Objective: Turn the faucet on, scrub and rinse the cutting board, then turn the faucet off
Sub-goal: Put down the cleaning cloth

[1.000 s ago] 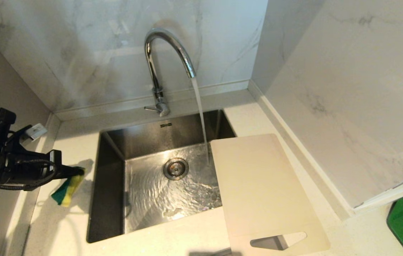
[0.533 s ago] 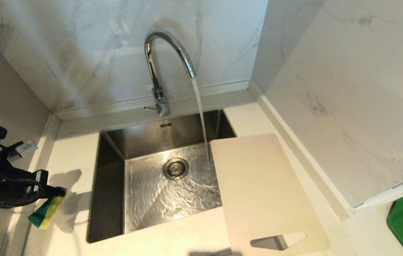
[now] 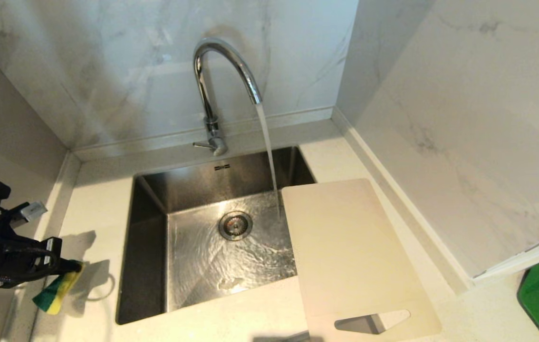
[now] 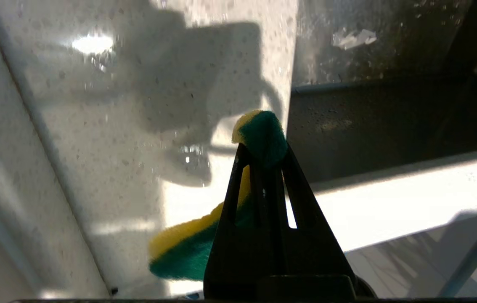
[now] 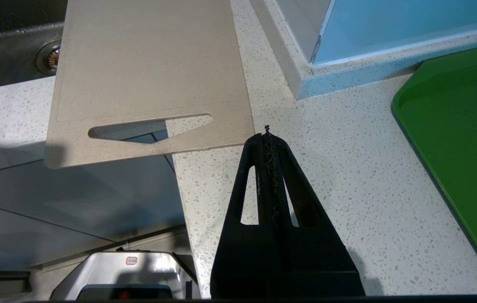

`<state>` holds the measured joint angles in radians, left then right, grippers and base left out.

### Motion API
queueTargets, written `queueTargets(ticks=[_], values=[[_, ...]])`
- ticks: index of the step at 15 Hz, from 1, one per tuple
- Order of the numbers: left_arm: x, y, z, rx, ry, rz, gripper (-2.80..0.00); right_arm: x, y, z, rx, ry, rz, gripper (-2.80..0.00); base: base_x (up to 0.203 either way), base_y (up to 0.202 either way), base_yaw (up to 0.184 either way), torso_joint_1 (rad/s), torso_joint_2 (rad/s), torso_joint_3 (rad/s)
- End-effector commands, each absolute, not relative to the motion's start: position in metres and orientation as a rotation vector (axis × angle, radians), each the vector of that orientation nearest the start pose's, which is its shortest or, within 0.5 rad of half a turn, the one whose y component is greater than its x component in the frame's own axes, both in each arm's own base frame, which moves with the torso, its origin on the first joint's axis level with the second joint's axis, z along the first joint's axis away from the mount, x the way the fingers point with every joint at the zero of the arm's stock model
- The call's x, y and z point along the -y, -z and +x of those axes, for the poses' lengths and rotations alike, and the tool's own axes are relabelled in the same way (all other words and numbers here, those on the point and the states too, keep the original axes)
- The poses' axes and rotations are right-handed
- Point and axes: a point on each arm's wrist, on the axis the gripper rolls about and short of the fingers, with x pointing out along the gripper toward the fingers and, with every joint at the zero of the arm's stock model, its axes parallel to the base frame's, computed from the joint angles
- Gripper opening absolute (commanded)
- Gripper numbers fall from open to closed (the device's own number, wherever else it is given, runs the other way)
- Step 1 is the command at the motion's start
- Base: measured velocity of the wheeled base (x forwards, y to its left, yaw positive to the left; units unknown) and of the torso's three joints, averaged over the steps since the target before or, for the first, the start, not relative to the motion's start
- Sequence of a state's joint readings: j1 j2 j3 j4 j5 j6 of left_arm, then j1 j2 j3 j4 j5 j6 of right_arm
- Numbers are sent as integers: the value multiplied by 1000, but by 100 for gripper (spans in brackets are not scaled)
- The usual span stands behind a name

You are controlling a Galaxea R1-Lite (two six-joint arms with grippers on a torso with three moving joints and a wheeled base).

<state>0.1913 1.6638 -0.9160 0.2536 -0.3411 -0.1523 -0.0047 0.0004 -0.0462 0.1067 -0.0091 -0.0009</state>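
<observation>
The sink (image 3: 146, 266) takes up the middle of the pale surface (image 3: 93, 209), with the faucet (image 3: 222, 71) behind it running a stream into the basin. The cutting board (image 3: 350, 251) lies on the right side, its far end hanging over the sink's right rim just beside the stream, its long axis running away from the robot and its handle cutout at the near end, poking past the edge. The left gripper (image 3: 67, 270) hangs over the surface to the left of the sink, fingers (image 4: 242, 176) pinched tight on a green and yellow sponge (image 3: 53, 294), so the board lies across the whole basin from it. The right gripper (image 5: 267, 136) sits closed and empty just beside the board's near right corner, much nearer the board.
</observation>
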Motion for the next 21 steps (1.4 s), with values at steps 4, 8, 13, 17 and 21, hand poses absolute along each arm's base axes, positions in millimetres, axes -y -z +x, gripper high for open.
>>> queueTargets(ticks=[4, 8, 13, 17, 21], values=[[-47, -121, 280, -996, 58, -423, -280, 0, -77, -27, -61, 14, -2, -280, 0, 0, 0, 0, 0, 0], [-48, -112, 291, -983, 60, -418, -280, 0, -77, -27, -61, 14, -2, -280, 0, 0, 0, 0, 0, 0], [-48, -107, 294, -1002, 59, -425, -280, 0, -77, -27, -61, 14, -2, -280, 0, 0, 0, 0, 0, 0], [-48, -107, 293, -998, 59, -424, -280, 0, -77, -27, -61, 14, -2, -280, 0, 0, 0, 0, 0, 0], [-48, -108, 292, -1000, 57, -424, 0, 0, -77, -27, -61, 14, -2, -280, 0, 0, 0, 0, 0, 0]])
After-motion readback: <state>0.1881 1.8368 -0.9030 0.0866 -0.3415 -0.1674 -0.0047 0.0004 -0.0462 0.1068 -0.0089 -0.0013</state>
